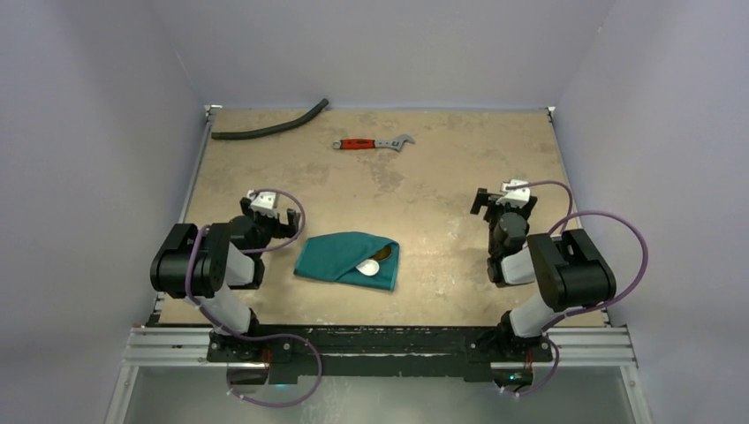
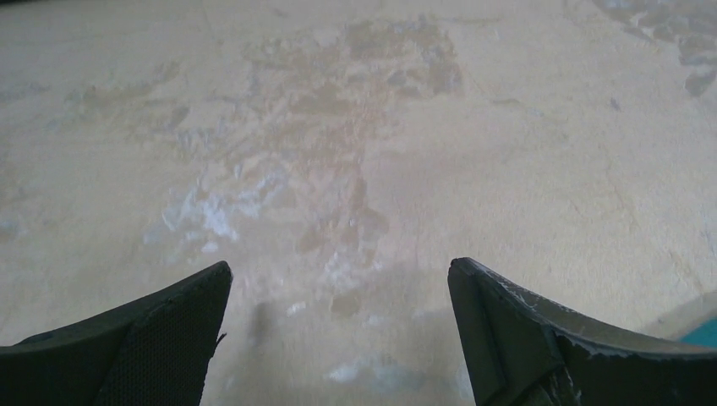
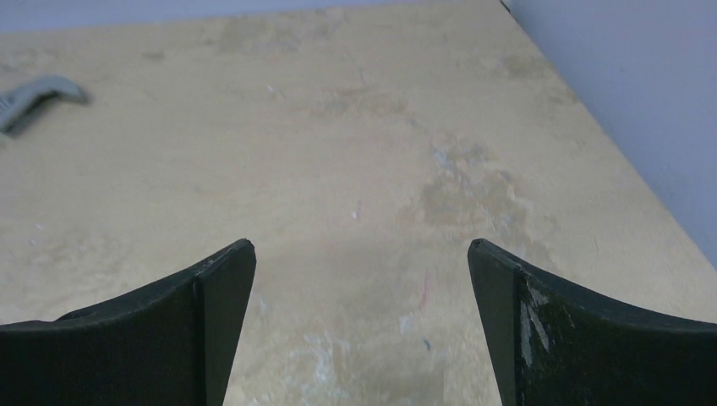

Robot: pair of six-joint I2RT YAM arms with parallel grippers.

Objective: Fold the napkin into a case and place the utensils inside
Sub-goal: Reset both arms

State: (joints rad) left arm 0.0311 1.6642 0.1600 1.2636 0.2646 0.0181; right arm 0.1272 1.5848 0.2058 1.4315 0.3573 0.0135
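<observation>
A worn tan desk (image 1: pixel 424 194), its surface blotched with pale scuffs and darker patches, is seen from above inside a plain grey-walled enclosure. Near the front edge, between the two arms and closer to the left one, lies the case (image 1: pixel 336 256): a soft teal-green cloth folded into a flat, rounded pocket with its mouth facing right. The smooth bowl of a white plastic spoon (image 1: pixel 367 269) and the end of a shiny brown-gold utensil (image 1: pixel 382 253) poke out of that mouth, lying side by side.

The left arm (image 1: pixel 212 261) and right arm (image 1: pixel 565 265), black with white joints and looping purple cables, sit folded at either side of the cloth. The left jaws, black wedges with a stippled inner face, stand wide apart over bare desk and grip nothing. The right jaws, also black and scratched, stand equally wide and empty.

At the far end lie a red-handled metal wrench (image 1: pixel 369 143) and a curved black hose (image 1: pixel 269 130), well apart from the case.
</observation>
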